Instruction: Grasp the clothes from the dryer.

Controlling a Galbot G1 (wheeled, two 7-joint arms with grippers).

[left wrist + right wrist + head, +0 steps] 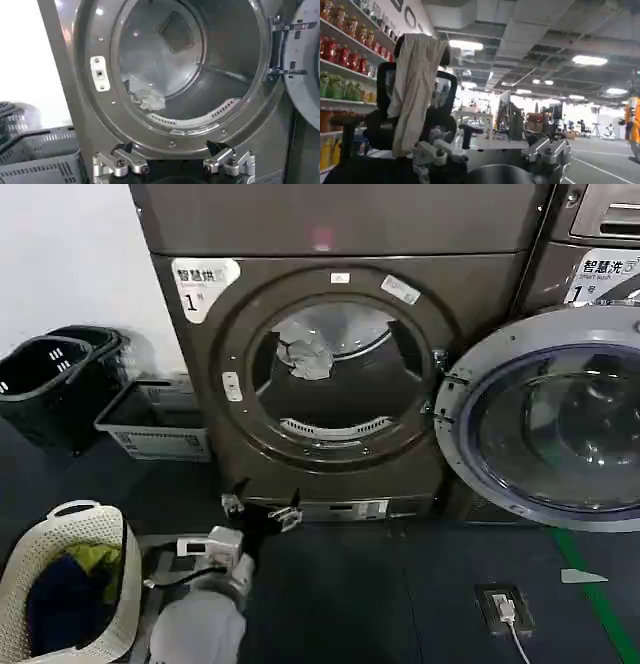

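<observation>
Laundry room, dark floor (400,584), white wall at 10 o'clock.

Dryer (200,374): bronze-grey front-loader, sticker marked 1, centre of head view. Glass door (550,424) swung fully out to 3 o'clock; porthole unobstructed, presumably left so for a straight reach in.

Clothes (305,354): small pale wad inside drum, toward 10 o'clock of the porthole in head view, lying against the drum wall. Also seen from left wrist (147,99), low in the drum and just behind the porthole rim. Untouched.

Left end effector (172,162): fingers (117,162) spread wide apart, holding nothing; low before the dryer base, at 7 o'clock of the porthole (262,512). Aimed into the drum, well short of the wad. Judged: approach stage, grasp not yet made; next move calls for lifting and reaching through the porthole.

Right end effector (492,157): fingers apart, empty, facing away toward the open hall; idle.

Surroundings: white basket (110,544) with dark blue and yellow-green garments at 8 o'clock, likely the drop-off; black bins (50,374); grey crate (150,429).
</observation>
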